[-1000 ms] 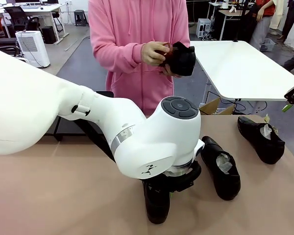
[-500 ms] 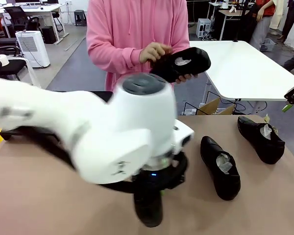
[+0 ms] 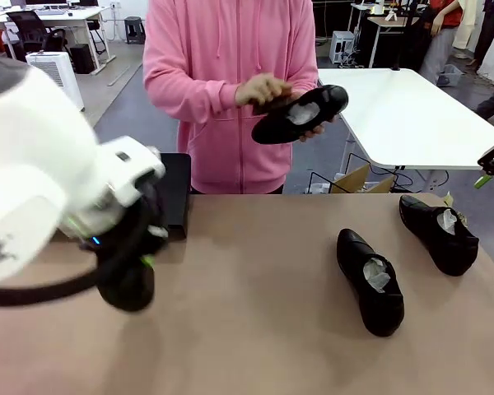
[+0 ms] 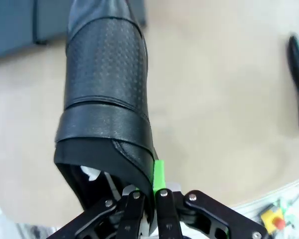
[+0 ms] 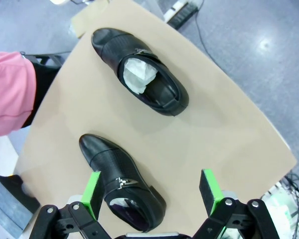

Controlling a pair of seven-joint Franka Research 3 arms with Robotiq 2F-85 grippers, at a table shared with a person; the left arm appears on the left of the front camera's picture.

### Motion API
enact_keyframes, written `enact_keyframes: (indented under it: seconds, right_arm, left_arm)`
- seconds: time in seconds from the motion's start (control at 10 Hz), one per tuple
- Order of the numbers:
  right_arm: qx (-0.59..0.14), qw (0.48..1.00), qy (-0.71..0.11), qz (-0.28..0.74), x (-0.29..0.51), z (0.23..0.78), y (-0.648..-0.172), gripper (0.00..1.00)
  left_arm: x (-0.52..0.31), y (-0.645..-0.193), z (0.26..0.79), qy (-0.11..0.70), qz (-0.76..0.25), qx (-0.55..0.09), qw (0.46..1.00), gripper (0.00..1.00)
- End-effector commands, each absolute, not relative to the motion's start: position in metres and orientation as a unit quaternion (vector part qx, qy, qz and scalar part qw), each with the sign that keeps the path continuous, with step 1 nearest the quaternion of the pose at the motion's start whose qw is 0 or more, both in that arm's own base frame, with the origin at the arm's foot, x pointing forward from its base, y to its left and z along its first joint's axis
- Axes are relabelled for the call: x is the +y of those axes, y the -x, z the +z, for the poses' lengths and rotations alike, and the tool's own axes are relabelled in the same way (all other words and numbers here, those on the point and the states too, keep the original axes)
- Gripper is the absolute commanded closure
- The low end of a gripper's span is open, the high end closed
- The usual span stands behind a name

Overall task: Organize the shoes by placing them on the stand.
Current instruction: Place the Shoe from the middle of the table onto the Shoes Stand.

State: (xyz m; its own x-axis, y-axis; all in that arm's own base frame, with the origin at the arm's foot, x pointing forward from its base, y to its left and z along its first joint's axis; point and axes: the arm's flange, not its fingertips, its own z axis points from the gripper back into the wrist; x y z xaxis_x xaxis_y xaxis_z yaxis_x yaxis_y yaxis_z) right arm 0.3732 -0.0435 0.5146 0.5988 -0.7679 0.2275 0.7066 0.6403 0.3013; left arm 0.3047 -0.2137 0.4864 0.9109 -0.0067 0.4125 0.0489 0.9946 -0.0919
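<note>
Currently 1 of the 4 shoes, the held shoe [image 3: 128, 288], hangs from the left gripper [image 4: 152, 180] over the table's left side. It is just in front of the stand [image 3: 176, 197] and apart from it. Its toe points down at the table [image 3: 255, 337]. The front view blurs it, so I cannot tell whether the toe touches the top. In the left wrist view the jaws are pressed together on the heel wall. 1 green pad lies outside the leather and the other finger sits inside the opening, where a bit of white paper shows.

The stand is a low black block at the table's far edge, partly hidden by the left arm. 2 more shoes lie on the table's right half, well apart from the stand. The middle shoe [image 3: 370, 281] and the right shoe [image 3: 439, 233] each have white paper in the opening, and they do not touch.

Across the table a person in a pink hoodie holds the 4th shoe [image 3: 300, 115] at chest height, tilted so its paper faces the camera. The upper hand [image 3: 263, 89] rests on top of it and the lower hand [image 3: 319, 127] is beneath it.

The right gripper [image 5: 152, 188] hangs high over the table's right side with its jaws spread wide and gripping nothing. 1 of the lying shoes shows far below between its fingers.
</note>
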Motion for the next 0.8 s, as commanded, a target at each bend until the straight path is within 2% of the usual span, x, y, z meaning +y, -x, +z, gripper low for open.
enact_keyframes:
  seconds: [0.0, 0.2, 0.4, 0.7]
  right_arm:
    - [-0.172, 0.892, -0.091, -0.407, -0.046, 0.514, -0.372, 0.0]
    - [-0.172, 0.892, -0.091, -0.407, -0.046, 0.514, -0.372, 0.0]
    - [-0.172, 0.892, -0.091, -0.407, -0.046, 0.514, -0.372, 0.0]
    - [-0.172, 0.892, -0.091, -0.407, -0.046, 0.514, -0.372, 0.0]
  left_arm:
    - [-0.198, -0.357, 0.481, 0.042, -0.025, -0.268, 0.962, 1.0]
    - [-0.177, -0.412, 0.477, 0.015, -0.024, -0.3, 0.954, 1.0]
    - [-0.164, -0.458, 0.464, 0.001, -0.033, -0.295, 0.955, 1.0]
    - [-0.159, -0.498, 0.454, -0.026, -0.062, -0.297, 0.952, 1.0]
